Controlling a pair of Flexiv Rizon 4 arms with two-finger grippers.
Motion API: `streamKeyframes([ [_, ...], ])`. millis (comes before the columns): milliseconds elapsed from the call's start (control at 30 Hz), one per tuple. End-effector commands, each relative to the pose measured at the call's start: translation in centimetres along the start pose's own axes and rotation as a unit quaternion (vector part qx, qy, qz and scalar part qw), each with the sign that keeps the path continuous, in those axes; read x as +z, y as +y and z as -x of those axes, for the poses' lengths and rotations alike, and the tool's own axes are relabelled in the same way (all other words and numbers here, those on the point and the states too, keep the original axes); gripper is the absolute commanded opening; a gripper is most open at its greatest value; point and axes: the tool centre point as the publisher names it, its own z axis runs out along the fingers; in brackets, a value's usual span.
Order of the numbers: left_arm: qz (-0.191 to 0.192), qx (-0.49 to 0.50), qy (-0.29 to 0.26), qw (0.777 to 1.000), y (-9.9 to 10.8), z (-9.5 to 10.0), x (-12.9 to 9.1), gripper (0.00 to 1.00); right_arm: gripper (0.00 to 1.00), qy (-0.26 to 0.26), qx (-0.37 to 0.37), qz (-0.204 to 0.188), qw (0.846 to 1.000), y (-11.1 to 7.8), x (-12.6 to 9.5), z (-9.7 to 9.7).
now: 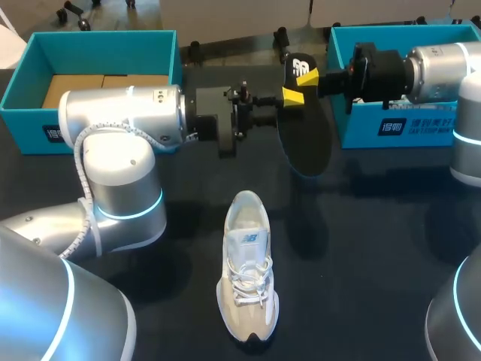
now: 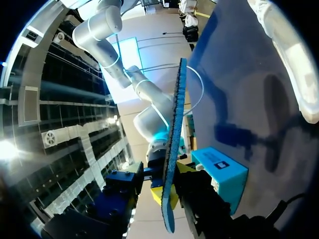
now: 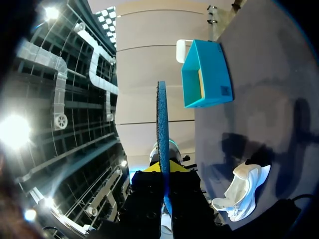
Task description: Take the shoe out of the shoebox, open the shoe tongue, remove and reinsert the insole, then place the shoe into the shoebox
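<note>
The black insole point(image 1: 307, 139) hangs in the air at the back of the table, blue-edged and seen edge-on in the left wrist view point(image 2: 174, 124) and the right wrist view point(image 3: 162, 124). My right gripper point(image 1: 307, 75) is shut on its heel end, with the yellow tips point(image 3: 163, 169) pressed to both faces. My left gripper point(image 1: 291, 96) meets the insole from the other side, and its fingers point(image 2: 168, 194) are closing on both faces just below the right gripper's hold. The white shoe point(image 1: 248, 263) lies on the table near the front, toe towards me, untouched.
A blue shoebox point(image 1: 98, 39) with a brown cardboard floor stands at the back left point(image 3: 209, 74). A second blue box point(image 1: 406, 124) stands at the back right point(image 2: 222, 172), right behind the right gripper.
</note>
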Motion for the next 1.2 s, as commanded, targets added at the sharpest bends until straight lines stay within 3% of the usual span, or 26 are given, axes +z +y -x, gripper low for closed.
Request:
streamKeyframes([
  [33,-0.005,0.0,0.005,1.0,-0.05,0.08,-0.34,0.34,0.0,-0.001,0.0,0.0,1.0,0.02,0.13,0.01],
  [333,-0.011,0.001,0.006,1.0,-0.33,0.2,-0.33,0.14,0.0,-0.001,0.0,0.0,1.0,0.02,0.13,0.01],
  [667,-0.015,0.004,0.013,1.0,-0.65,-0.17,0.16,0.0,0.0,-0.001,0.0,0.0,1.0,0.02,0.13,0.01],
  [1000,-0.018,0.005,0.013,1.0,-0.81,-0.25,0.24,0.0,0.0,0.004,-0.003,0.0,1.0,0.05,0.18,-0.02],
  [1033,-0.018,0.005,0.012,1.0,-0.83,-0.19,0.18,0.0,0.07,0.006,-0.004,0.0,1.0,0.05,0.22,-0.04],
  [1067,-0.018,0.006,0.012,1.0,-0.82,-0.16,0.12,0.0,0.49,0.006,-0.005,0.002,1.0,0.04,0.23,-0.04],
  [1100,-0.018,0.006,0.012,1.0,-0.81,-0.12,0.02,0.0,1.0,0.007,-0.009,0.004,1.0,-0.02,0.25,-0.06],
  [1200,-0.018,0.008,0.012,1.0,-0.77,-0.11,-0.67,0.0,1.0,0.012,-0.025,0.01,1.0,-0.45,0.11,-0.25],
])
